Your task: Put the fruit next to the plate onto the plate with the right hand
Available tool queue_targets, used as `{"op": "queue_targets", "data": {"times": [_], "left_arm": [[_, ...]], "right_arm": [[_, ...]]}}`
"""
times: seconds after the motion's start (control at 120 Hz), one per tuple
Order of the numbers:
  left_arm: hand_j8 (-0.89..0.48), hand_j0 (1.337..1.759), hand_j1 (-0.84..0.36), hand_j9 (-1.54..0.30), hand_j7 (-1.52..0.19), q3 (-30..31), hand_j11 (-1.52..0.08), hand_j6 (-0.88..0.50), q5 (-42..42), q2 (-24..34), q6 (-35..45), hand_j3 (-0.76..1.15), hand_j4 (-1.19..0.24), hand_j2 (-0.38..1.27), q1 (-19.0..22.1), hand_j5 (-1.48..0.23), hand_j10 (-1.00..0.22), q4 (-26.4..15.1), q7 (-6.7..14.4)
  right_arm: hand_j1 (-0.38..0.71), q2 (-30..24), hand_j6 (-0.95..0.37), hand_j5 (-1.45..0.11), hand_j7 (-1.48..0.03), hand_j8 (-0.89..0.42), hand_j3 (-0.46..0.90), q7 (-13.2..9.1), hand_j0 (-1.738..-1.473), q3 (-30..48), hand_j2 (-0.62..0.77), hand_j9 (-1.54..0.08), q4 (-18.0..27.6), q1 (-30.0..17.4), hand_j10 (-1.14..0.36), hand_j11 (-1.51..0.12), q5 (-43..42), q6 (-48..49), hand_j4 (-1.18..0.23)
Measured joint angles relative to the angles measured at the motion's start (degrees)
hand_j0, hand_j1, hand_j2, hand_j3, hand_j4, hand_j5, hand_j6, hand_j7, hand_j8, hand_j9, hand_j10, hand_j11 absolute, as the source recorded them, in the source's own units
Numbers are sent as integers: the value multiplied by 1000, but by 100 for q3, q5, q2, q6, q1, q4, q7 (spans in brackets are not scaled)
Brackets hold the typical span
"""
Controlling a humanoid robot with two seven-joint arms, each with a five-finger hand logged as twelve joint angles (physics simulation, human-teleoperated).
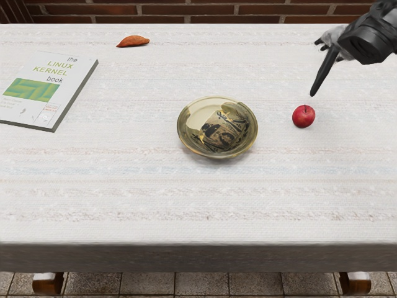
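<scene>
Right hand [330, 49] is held unclenched over the table [198, 205], nothing grasped, one finger [324, 73] pointed downward. Only a dark pattern is seen inside the plate [186, 121]; the apple [303, 116] is set on the table right of it, apart. Farther back a book [44, 90] is laid — then an orange vegetable [133, 41], a brick wall [186, 9].
</scene>
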Motion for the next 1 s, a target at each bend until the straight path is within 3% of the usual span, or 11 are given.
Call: {"op": "queue_targets", "data": {"times": [0.175,0.358,0.583,1.0], "left_arm": [[-12,1658,335,-15,-15,0,-15,-12,0,0,0,0,-12,2,0,-15,-12,0,0],[-12,1658,336,-15,-15,0,-15,-12,0,0,0,0,-12,2,0,-15,-12,0,0],[-12,1658,336,-15,-15,-1,-15,-12,0,0,0,0,-12,2,0,-15,-11,-1,0],[-12,1658,335,-15,-15,0,-15,-12,0,0,0,0,-12,2,0,-15,-12,0,0]], "right_arm": [[-338,267,-13,-13,-13,-12,0,0,-1658,-565,-1,-13,54,-378,-11,-13,-64,-887,-12],[-253,725,-84,-105,-105,-83,0,0,-1658,-705,-15,-105,-58,-778,-82,-105,-148,-1221,-83],[-190,1031,-138,-174,-174,-137,0,0,-1658,-715,-25,-174,-670,-1194,-136,-174,-199,-1283,-136],[-153,1365,-169,-214,-214,-168,0,0,-1658,-681,-31,-214,-944,-1309,-167,-214,-180,-1230,-167]]}}
